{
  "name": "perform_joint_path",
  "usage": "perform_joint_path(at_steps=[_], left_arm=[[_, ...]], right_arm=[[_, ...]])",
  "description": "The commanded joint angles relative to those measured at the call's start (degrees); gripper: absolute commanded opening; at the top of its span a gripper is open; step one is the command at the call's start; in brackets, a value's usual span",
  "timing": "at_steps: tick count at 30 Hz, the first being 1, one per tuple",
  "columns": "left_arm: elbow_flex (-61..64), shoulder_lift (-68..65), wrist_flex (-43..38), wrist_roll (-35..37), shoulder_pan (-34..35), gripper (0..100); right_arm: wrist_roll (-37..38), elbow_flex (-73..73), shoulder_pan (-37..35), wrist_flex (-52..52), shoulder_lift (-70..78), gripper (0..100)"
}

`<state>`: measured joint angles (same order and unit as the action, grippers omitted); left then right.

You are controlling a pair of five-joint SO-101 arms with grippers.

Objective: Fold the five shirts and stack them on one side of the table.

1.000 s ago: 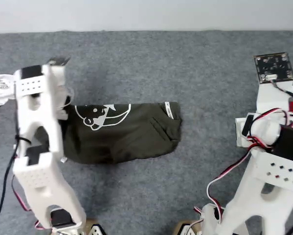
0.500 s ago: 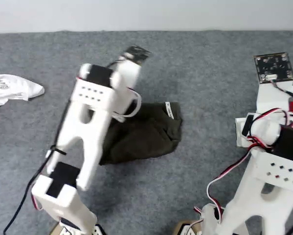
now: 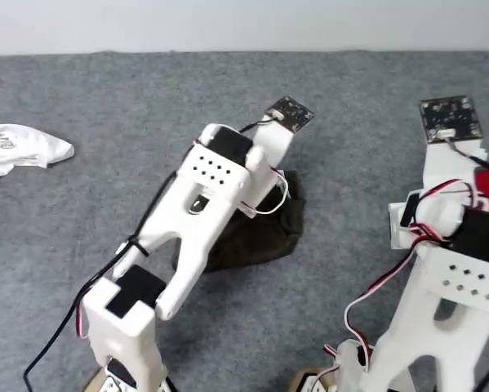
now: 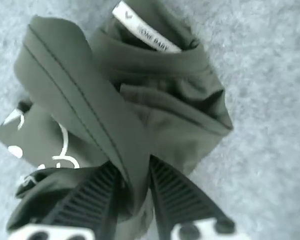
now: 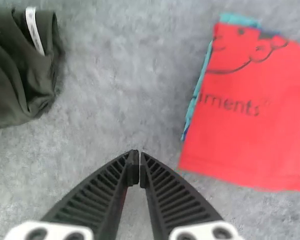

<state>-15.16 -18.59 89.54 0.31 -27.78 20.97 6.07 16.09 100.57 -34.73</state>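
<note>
Pinched a fold of the dark olive shirt (image 4: pixel 155 100) in the left gripper (image 4: pixel 133 167), with the left arm (image 3: pixel 203 188) slanted across mid-table and hiding much of that shirt from above. Held the right gripper (image 5: pixel 138 160) pressed together, empty, over the grey table (image 5: pixel 119 65) near a folded red shirt (image 5: pixel 250 110) cut off at the frame edge. Showed a crumpled white shirt (image 3: pixel 24 147) on the left arm's side.

Green shirt (image 4: pixel 139 115): dark olive, white line-drawn print, white neck label with dark lettering.
Red shirt (image 5: pixel 250 115): bright red, dark lettering and outline drawing, teal showing along its edges.
White shirt (image 3: pixel 20 151), upper left of the high view: white, small grey mark.
Table (image 3: pixel 146 90): mottled grey.
</note>
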Motion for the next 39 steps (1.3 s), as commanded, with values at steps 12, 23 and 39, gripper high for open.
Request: perform_joint_path(at_steps=[12, 23, 39], left_arm=[[-8.7, -0.6, 2.4, 0.7, -1.7, 21], [-13.9, -2.4, 7.6, -5.5, 13.7, 2], [-13.5, -16.8, 9.1, -9.4, 10.5, 1]], right_arm=[[0.4, 0.0, 0.7, 2.2, -1.5, 1.1], [0.4, 0.0, 0.7, 2.2, -1.5, 1.1], [0.4, 0.1, 0.7, 2.2, -1.5, 1.1]])
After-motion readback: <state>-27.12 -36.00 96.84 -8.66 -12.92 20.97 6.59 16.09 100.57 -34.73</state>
